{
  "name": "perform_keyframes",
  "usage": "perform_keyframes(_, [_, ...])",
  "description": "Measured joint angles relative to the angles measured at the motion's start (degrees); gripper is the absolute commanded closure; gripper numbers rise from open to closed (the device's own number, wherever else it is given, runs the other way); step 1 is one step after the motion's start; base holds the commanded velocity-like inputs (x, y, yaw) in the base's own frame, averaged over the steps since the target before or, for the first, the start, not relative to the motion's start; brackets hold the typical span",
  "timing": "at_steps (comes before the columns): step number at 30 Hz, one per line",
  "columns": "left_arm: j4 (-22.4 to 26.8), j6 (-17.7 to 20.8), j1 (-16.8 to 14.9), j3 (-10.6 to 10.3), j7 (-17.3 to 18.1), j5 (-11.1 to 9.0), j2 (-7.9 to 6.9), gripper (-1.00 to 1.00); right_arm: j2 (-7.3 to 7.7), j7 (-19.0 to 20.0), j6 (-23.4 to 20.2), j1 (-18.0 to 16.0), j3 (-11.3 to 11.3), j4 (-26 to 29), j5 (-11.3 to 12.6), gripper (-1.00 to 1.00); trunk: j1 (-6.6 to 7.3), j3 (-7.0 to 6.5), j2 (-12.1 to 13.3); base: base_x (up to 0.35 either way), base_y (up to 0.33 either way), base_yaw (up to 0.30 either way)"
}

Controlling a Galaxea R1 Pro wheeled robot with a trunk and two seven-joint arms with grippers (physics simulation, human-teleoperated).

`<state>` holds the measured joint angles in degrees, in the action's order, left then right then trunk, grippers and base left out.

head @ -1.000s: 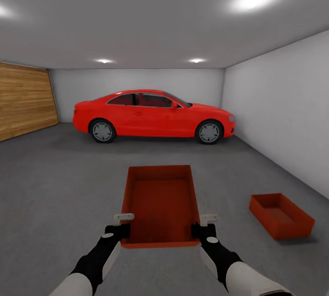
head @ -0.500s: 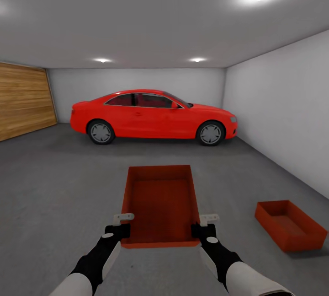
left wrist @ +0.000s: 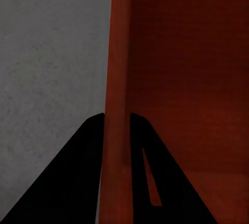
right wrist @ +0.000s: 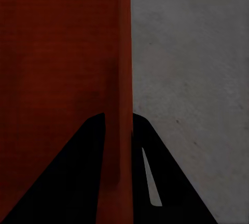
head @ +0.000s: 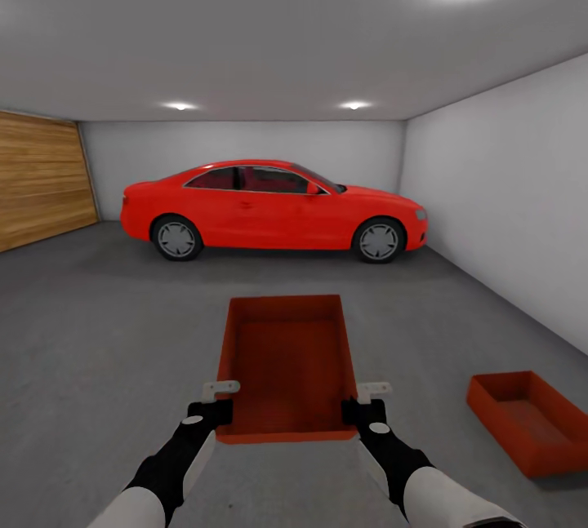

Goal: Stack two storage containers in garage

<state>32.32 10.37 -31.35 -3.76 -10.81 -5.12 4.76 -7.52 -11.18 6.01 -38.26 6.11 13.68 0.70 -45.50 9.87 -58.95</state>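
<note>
Garage, carry phase: one container held in both grippers, the other on the floor at near right.

Garage floor [head: 98, 324] dark grey concrete; red car [head: 273, 208] parked broadside at the far wall, wooden door [head: 37, 185] far left. Held container [head: 286, 361] is level, open side up, long axis pointing away, in the near centre. Left gripper [head: 214, 410] pinches its left wall near the near corner, right gripper [head: 367, 410] the right wall; both sets of jaws narrow, one finger each side of the rim, as both wrist views confirm [left wrist: 116, 130] [right wrist: 119, 130]. Symmetric two-side hold presumably keeps the bin from tipping. Second container [head: 529, 422] rests on the floor, well apart, likely the base for stacking.
</note>
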Motion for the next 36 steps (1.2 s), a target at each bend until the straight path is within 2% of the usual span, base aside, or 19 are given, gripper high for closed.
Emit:
perform_keyframes(28, [-0.08, -0.1, 0.0, -0.03, -0.05, -0.08, 0.03, 1.0, 0.05, 0.04, 0.0, 0.0, 0.06, 0.0, 0.02, 1.0, 0.0, 0.0, 0.0, 0.322, 0.048, 0.0])
perform_keyframes(31, [-0.09, -0.18, 0.0, -0.07, -0.1, -0.08, 0.07, 1.0, 0.04, 0.21, 0.09, 0.0, -0.48, 0.0, -0.44, 1.0, 0.0, 0.0, 0.0, 0.322, 0.006, 0.0])
perform_keyframes(36, [-0.09, -0.28, 0.0, -0.04, 0.01, -0.07, 0.01, 1.0, 0.03, -0.04, 0.17, 0.0, 0.15, 0.0, 0.06, 1.0, 0.0, 0.0, 0.0, 0.322, 0.001, 0.0])
